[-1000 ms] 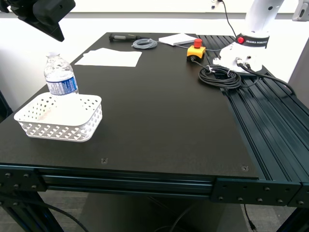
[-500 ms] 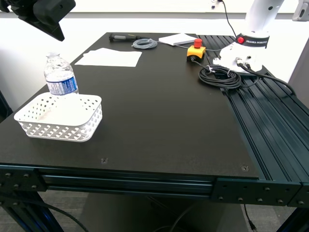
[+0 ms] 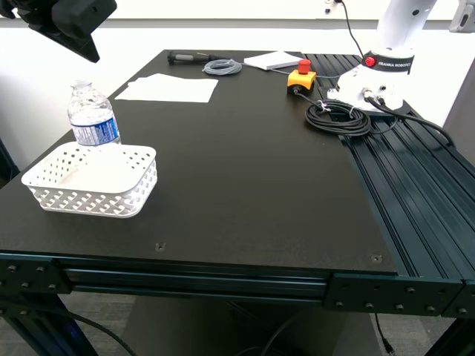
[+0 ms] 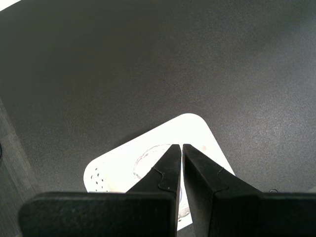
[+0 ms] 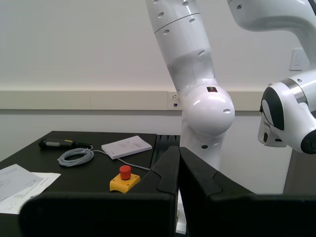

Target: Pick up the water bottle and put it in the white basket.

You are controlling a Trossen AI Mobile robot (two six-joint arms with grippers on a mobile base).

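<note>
The water bottle (image 3: 93, 119) stands upright inside the white basket (image 3: 132, 191) near the table's front corner at the exterior view's left. It is clear, with a white cap and a blue label. My first gripper (image 4: 178, 146) hangs high above the white basket (image 4: 197, 133), shut with nothing between its fingers. The water bottle (image 4: 145, 159) shows there only as a faint ring from above. My second gripper (image 5: 177, 148) is shut and empty, facing the table's far end, away from the bottle.
A black part of an arm (image 3: 63, 22) hangs at the exterior view's upper left. White paper sheets (image 3: 169, 87), a grey cable coil (image 3: 222, 67), a booklet (image 3: 273, 61), a yellow emergency stop (image 3: 300, 77), black cables (image 3: 338, 117) and another white robot (image 3: 390, 52) stand at the far end.
</note>
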